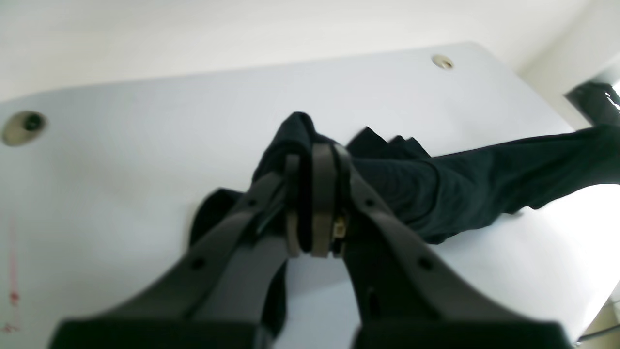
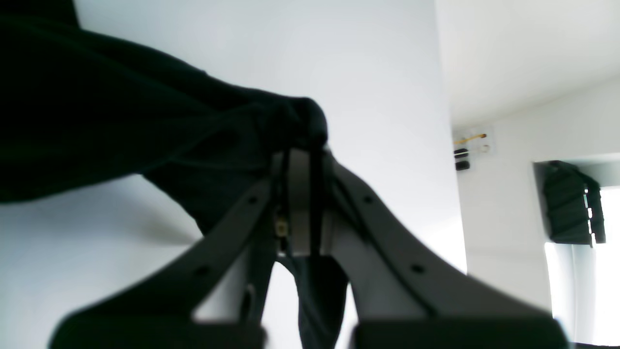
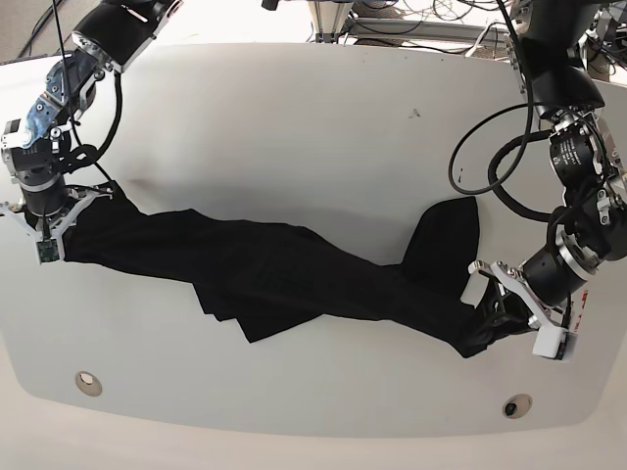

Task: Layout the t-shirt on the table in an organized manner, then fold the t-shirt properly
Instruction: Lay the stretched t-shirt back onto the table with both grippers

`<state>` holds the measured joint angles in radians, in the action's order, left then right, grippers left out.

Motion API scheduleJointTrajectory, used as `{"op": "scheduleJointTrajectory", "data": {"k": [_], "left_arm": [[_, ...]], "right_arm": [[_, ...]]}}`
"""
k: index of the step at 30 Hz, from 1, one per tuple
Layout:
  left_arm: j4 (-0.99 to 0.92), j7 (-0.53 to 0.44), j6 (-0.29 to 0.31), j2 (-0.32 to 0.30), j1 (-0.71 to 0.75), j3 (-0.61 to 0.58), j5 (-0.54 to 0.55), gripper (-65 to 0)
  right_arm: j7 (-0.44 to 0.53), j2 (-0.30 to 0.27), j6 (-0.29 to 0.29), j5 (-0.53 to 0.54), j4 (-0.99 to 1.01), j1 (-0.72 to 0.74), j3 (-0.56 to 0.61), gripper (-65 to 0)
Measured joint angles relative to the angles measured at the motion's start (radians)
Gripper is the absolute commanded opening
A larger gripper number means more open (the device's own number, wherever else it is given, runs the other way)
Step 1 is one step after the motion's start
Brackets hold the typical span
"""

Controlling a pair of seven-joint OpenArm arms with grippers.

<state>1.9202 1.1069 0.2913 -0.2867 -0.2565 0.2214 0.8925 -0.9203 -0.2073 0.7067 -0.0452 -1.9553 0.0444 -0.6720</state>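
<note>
Shirt [image 3: 284,269] hangs stretched between the grippers above the table [image 3: 294,117] as a twisted black rope, left edge to right edge, slack bunched and sagging toward the near side at mid-span. No flat panel yet; layout step is still in hand.

Left gripper [image 1: 312,203], at scene right, jaws pressed together, pinching a wad of cloth. Right gripper [image 2: 302,203], at scene left, likewise clamped on a bunched end.

To do this well, I judge: keep both pinches, lift enough to let the twist fall out, then draw the ends apart evenly and lay the cloth down far-to-near so it spreads.

Hard to make out: which part each gripper holds (hem, sleeve or shoulder), collar, any print. Wrist views are blurred and the cloth reads as plain black.
</note>
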Motion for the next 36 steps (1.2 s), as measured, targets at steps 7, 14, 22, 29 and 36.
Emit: {"op": "scheduleJointTrajectory", "data": {"k": [7, 14, 22, 29, 36], "left_arm": [[0.001, 0.003, -0.005, 0.0, 0.179, 0.0, 0.084, -64.7], [0.003, -0.006, -0.003, -0.002, 0.317, -0.004, 0.184, -64.7], [0.005, -0.007, -0.003, -0.019, 0.454, -0.007, 0.272, -64.7], [0.021, -0.007, -0.006, -0.049, 0.525, -0.007, 0.299, -64.7], [0.029, 0.0, -0.003, -0.071, 0.537, -0.025, 0.298, -64.7]], "right_arm": [[0.003, 0.005, 0.0, 0.002, 0.0, -0.037, 0.006, -63.6], [0.002, -0.003, 0.0, -0.002, 0.0, -0.037, 0.009, -63.6], [-0.067, -0.051, -0.003, 0.008, -0.04, -0.085, 0.007, -63.6], [-0.077, -0.026, -0.001, 0.004, -0.061, -0.192, -0.033, -63.6], [-0.066, 0.003, 0.0, -0.009, -0.056, -0.219, -0.064, -63.6]]}}
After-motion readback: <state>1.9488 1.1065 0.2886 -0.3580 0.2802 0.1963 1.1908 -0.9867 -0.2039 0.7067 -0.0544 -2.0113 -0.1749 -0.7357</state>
